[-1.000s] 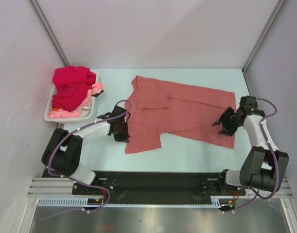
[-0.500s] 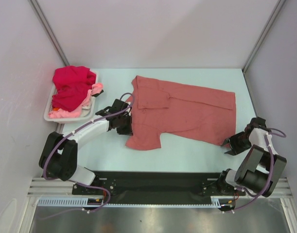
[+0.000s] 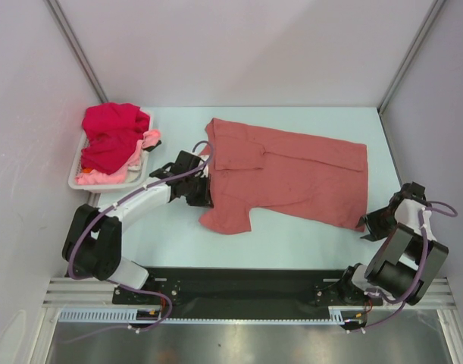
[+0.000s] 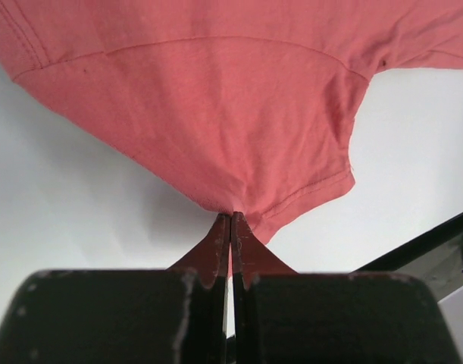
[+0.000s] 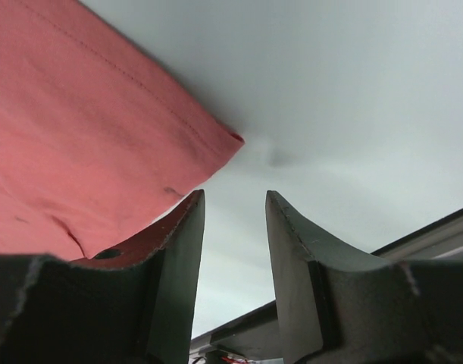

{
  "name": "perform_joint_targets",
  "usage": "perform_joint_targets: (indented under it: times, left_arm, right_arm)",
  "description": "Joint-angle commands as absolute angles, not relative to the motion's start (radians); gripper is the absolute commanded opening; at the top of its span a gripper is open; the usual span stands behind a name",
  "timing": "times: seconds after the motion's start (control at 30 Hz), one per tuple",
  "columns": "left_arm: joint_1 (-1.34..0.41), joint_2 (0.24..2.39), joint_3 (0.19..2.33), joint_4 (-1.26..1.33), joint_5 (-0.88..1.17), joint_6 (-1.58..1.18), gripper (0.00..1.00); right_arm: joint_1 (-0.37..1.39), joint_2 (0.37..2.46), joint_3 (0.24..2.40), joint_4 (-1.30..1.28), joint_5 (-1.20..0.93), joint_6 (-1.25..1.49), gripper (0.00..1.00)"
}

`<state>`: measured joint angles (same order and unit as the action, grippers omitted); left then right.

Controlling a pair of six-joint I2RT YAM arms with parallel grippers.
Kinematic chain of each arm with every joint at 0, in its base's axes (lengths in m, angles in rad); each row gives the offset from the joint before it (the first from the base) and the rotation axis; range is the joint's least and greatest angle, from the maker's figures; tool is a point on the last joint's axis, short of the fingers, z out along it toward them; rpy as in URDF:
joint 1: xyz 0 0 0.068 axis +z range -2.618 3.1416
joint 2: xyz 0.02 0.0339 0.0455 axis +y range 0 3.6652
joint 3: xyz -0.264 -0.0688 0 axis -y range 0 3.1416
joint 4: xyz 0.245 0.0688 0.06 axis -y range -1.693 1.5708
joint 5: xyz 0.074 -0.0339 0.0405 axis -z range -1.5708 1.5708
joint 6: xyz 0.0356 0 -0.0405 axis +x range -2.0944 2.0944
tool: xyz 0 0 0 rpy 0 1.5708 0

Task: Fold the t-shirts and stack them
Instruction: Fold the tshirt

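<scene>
Matt cloth t-shirt (image 3: 292,174), smooth table (image 3: 292,243)

Ahead of the right gripper (image 5: 233,199) the table (image 5: 352,91) lies open, while the salmon-red t-shirt (image 5: 64,129) spreads just to its left, beside one finger.

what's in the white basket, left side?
In the white basket: a crumpled crimson t-shirt on top, with a light pink t-shirt showing beneath it along the near and right edges. Anything under the pile is covered.

A white basket (image 3: 108,186) sits at the left edge of the pale worktop (image 3: 292,239), against the grey wall (image 3: 19,152).
</scene>
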<state>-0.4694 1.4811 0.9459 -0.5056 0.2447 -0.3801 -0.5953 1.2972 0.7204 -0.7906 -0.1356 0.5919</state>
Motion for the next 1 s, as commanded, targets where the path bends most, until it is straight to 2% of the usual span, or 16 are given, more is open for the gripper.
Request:
perform_joint_targets:
  times: [0.0, 0.27, 0.73, 0.8, 0.87, 0.9, 0.97]
  left_arm:
    - [-0.476, 1.46, 0.989, -0.485, 0.276, -0.354, 0.01]
    - [-0.476, 1.436, 0.994, -0.508, 0.256, -0.377, 0.0]
    - [-0.476, 1.368, 1.02, -0.545, 0.233, -0.407, 0.0]
    - [-0.476, 1.355, 1.025, -0.545, 0.23, -0.413, 0.0]
    - [-0.476, 1.345, 1.032, -0.551, 0.226, -0.414, 0.0]
    - [-0.476, 1.344, 1.035, -0.552, 0.225, -0.417, 0.0]
    - [-0.476, 1.344, 1.049, -0.56, 0.213, -0.423, 0.0]
  right_arm:
    - [-0.604, 1.333, 0.756, -0.752, -0.13, 0.589, 0.43]
    - [-0.606, 1.385, 0.767, -0.706, -0.126, 0.595, 0.33]
    - [-0.601, 1.428, 0.75, -0.666, -0.141, 0.611, 0.31]
    - [-0.6, 1.425, 0.742, -0.664, -0.141, 0.611, 0.26]
    - [-0.595, 1.419, 0.742, -0.664, -0.135, 0.603, 0.13]
    - [-0.592, 1.416, 0.745, -0.667, -0.13, 0.595, 0.01]
    - [-0.577, 1.407, 0.774, -0.682, -0.118, 0.578, 0.0]
